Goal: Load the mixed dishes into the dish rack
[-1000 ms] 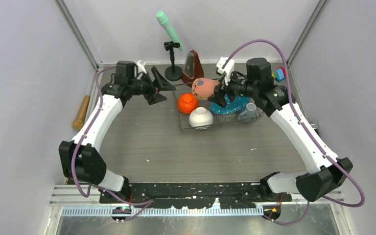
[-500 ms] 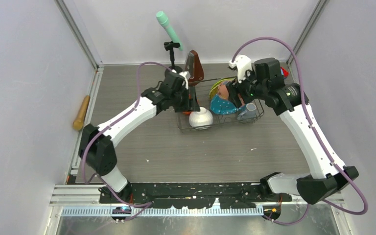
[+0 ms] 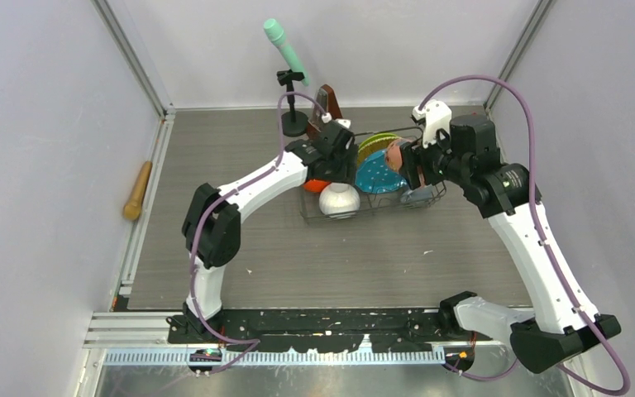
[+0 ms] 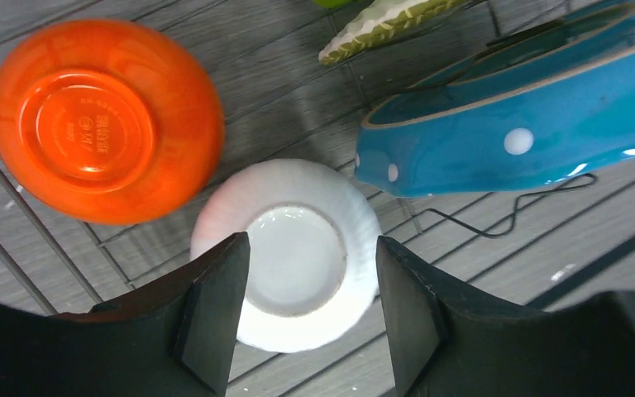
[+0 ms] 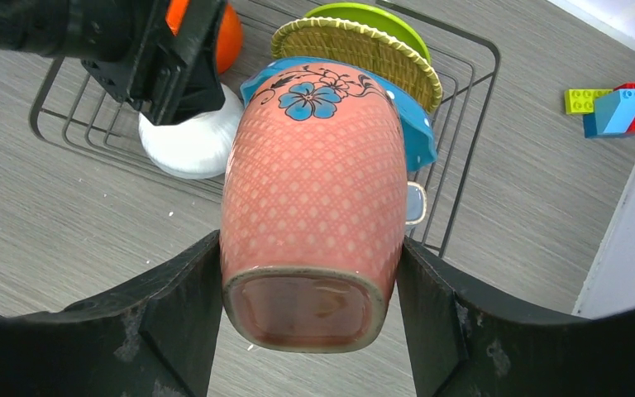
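The dish rack (image 3: 430,197) holds the upside-down orange bowl (image 4: 103,120), the upside-down white bowl (image 4: 285,252), the blue white-dotted plate (image 4: 529,124), the yellow-rimmed plate (image 5: 355,41) and the lime-green plate (image 5: 364,15), which stand on edge. The small blue-grey cup (image 5: 415,203) sits at the rack's right end. My left gripper (image 4: 310,322) is open and empty, right above the white bowl. My right gripper (image 5: 310,322) is shut on the pink mug (image 5: 314,198), held on its side above the blue plate, over the rack's right half (image 3: 397,157).
The brown metronome (image 3: 328,103) and a stand with a teal microphone (image 3: 285,50) are behind the rack. The wooden rolling pin (image 3: 138,190) lies by the left wall. Toy bricks (image 5: 612,107) lie right of the rack.
My left arm swung from the back left across to the rack and now hovers over the white bowl. My right gripper carried the pink mug rightward over the rack.
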`<state>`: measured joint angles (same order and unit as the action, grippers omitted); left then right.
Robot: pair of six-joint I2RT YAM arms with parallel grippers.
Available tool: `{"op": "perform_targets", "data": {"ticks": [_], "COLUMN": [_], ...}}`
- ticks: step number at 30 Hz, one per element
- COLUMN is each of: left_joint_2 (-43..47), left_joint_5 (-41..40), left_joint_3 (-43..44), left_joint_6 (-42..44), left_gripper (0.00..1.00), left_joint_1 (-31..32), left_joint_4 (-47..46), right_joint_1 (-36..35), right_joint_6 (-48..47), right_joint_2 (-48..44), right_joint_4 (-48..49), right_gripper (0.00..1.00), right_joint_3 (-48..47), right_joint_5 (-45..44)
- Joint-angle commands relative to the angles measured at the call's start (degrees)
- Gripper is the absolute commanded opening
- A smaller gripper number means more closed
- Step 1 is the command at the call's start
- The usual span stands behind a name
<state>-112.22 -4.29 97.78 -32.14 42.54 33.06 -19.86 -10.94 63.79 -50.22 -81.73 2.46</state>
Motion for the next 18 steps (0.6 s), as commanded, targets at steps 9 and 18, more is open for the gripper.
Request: {"op": "perform_targets", "data": {"ticks": [9,18], "left_joint_2": [-3.12,-0.56], "left_joint_5": [-12.84,-18.16], "left_joint_3": [3.56,1.75], "left_joint_6": [6.45,8.67], "left_gripper": [0.64,0.64], "left_joint_1": [1.93,-0.40], "left_joint_4": [12.94,18.68], "right_joint_1": [-0.01,-1.51], "right_joint_6": [1.35,-7.12], "right_joint_2": [8.34,15.56], "right_joint_4": [5.16,1.68], "right_gripper": [0.00,0.00], "right_joint_3": [-4.62,-10.03], "right_joint_5": [4.59,11.96]}}
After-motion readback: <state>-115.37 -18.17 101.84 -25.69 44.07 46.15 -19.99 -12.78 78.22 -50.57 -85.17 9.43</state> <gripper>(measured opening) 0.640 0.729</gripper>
